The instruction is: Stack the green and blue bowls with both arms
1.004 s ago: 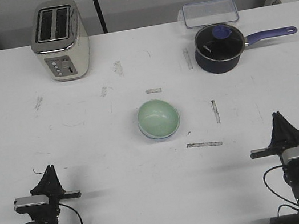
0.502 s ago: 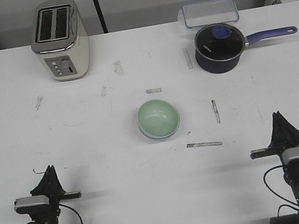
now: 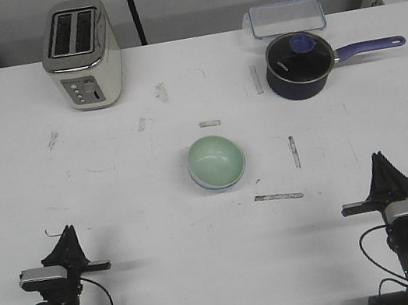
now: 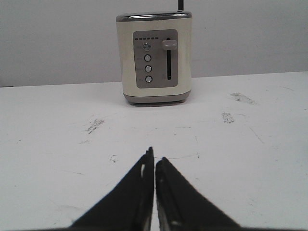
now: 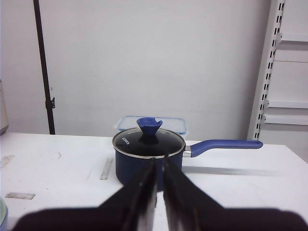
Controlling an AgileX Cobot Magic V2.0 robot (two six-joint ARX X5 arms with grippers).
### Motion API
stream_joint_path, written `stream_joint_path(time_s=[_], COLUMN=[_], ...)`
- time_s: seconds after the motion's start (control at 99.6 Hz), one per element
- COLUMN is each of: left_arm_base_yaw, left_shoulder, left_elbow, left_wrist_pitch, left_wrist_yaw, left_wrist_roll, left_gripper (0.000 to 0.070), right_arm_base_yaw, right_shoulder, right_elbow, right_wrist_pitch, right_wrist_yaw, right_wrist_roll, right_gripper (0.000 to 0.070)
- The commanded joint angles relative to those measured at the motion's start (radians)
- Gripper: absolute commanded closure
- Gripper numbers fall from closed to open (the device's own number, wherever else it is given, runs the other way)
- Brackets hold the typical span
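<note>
The pale green bowl (image 3: 216,160) sits in the middle of the table, nested inside the blue bowl (image 3: 203,185), of which only a thin rim shows along its near edge. A sliver of the stacked bowls (image 5: 2,211) shows at the edge of the right wrist view. My left gripper (image 3: 66,233) rests low at the near left, far from the bowls, shut and holding nothing. In the left wrist view its fingertips (image 4: 154,159) point at the toaster. My right gripper (image 3: 379,160) rests at the near right, also shut and empty, and its tips (image 5: 159,161) face the saucepan.
A cream toaster (image 3: 82,55) stands at the back left. A navy saucepan (image 3: 298,65) with a glass lid and purple handle (image 3: 369,47) stands at the back right, with a clear plastic box (image 3: 286,17) behind it. Scuff marks dot the white table (image 3: 147,233).
</note>
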Motion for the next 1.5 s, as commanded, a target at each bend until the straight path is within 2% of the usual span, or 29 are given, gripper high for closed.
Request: stream_joint_path(time_s=[0.0,0.462,0.592,0.733,0.974,1.285,1.486], left_arm_base_yaw=[0.001,0.001,0.001,0.001,0.001,0.001,0.001], left_shoulder=[-0.002,-0.002,-0.002,-0.002,-0.002,-0.002,-0.002], left_elbow=[-0.022,-0.022,-0.022,-0.022,-0.022,-0.022,-0.022], left_wrist_pitch=[0.011,0.012,0.012,0.011,0.011,0.012,0.012], left_wrist_yaw=[-0.003,-0.003,-0.003,-0.003,-0.003,-0.003,-0.003], left_wrist_roll=[-0.005,-0.005,-0.005,-0.005,-0.005,-0.005,-0.005], left_gripper=[0.0698,0.0698,0.0698,0.0698,0.0698,0.0698,0.0698], right_arm_base_yaw=[0.000,0.000,0.000,0.000,-0.001,-0.002,-0.001], right_shoulder=[0.000,-0.011,-0.056,-0.136,-0.297,-0.292,-0.292], right_elbow=[0.003,-0.019,-0.089,-0.185,-0.334,-0.436,-0.435], right_wrist_pitch=[0.011,0.001,0.019,0.018,0.020,0.139,0.130], right_wrist_yaw=[0.000,-0.015,-0.016,-0.016,-0.015,-0.013,-0.016], right_wrist_roll=[0.003,0.000,0.005,0.049,0.053,0.079,0.078], right_gripper=[0.0685,0.0685,0.0685,0.0685,0.0685,0.0685,0.0685])
